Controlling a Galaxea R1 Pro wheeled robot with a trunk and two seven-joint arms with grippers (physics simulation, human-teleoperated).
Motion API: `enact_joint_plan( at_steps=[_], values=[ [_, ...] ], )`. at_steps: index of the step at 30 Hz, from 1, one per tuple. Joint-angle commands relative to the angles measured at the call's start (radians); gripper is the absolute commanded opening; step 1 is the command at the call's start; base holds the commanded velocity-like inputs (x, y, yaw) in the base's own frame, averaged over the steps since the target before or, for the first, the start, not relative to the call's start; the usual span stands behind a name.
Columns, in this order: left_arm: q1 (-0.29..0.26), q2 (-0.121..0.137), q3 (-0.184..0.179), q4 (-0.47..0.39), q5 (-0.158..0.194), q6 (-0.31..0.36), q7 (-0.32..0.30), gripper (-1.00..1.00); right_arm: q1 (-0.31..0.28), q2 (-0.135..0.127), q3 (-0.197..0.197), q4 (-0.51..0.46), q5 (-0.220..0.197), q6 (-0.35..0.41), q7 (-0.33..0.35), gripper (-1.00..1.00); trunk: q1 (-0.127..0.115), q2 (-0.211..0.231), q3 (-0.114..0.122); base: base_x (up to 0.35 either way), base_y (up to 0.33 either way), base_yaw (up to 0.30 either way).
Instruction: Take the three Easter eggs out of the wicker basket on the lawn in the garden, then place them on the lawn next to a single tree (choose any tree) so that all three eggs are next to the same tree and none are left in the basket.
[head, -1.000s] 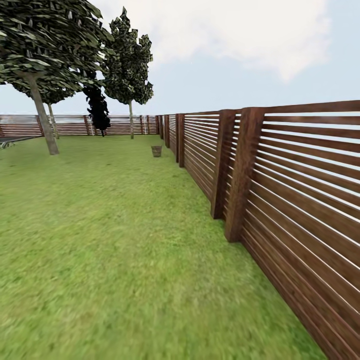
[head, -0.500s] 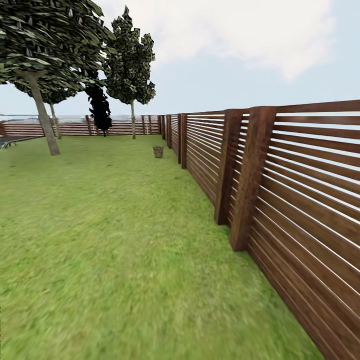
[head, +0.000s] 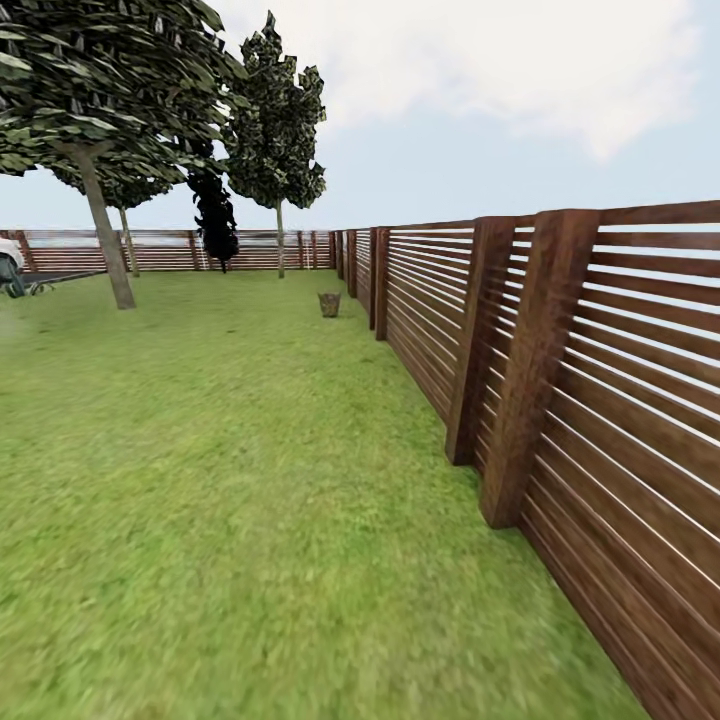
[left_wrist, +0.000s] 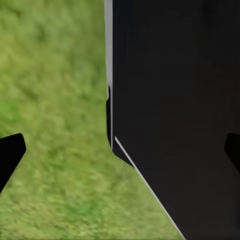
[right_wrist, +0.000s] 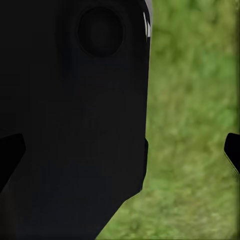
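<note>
Lawn (head: 220, 470) runs wide and flat ahead of you, the fence (head: 600, 400) slanting along its right side and closing the far end. Big tree (head: 105, 240) with the thick mottled trunk stands far off to the left; a thin-trunked tree (head: 280, 235) and a dark cypress (head: 215, 215) sit behind it near the back fence. The basket (head: 329, 304) is a small brown shape far up the lawn, just beside the fence line, well apart from the big tree. Eggs — too distant to make out; presumably inside it.

Step in hand, by my reading: the drive to the basket. No egg is lifted yet. You need to close most of the lawn, hold off the fence posts on your right, and stop with the basket within arm's reach before lowering a gripper.

Left gripper (left_wrist: 120, 152): finger tips sit at opposite edges of the wrist view, spread wide, nothing between them but grass and the robot's dark body (left_wrist: 175, 100). Right gripper (right_wrist: 120, 147): the same, tips apart and empty.

Against a second ago: the whole head view has shifted — fence posts loom closer, basket and trees sit further right, and something white (head: 8, 262) has come into view at the left edge. That is the camera moving, not the things.
</note>
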Motion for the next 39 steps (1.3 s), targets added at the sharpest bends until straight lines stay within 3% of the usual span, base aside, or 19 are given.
enact_joint_plan(
  at_steps=[1, 39],
  values=[
    [0.000, 0.000, 0.001, 0.000, 0.001, 0.000, 0.000, 1.00, 0.000, 0.000, 0.000, 0.000, 0.000, 0.000, 0.000, 1.00, 0.001, 0.000, 0.000, 0.348, 0.000, 0.001],
    [0.000, 0.000, 0.001, 0.000, 0.001, 0.000, 0.000, 1.00, 0.000, 0.000, 0.000, 0.000, 0.000, 0.000, 0.000, 1.00, 0.001, 0.000, 0.000, 0.348, 0.000, 0.028]
  ],
)
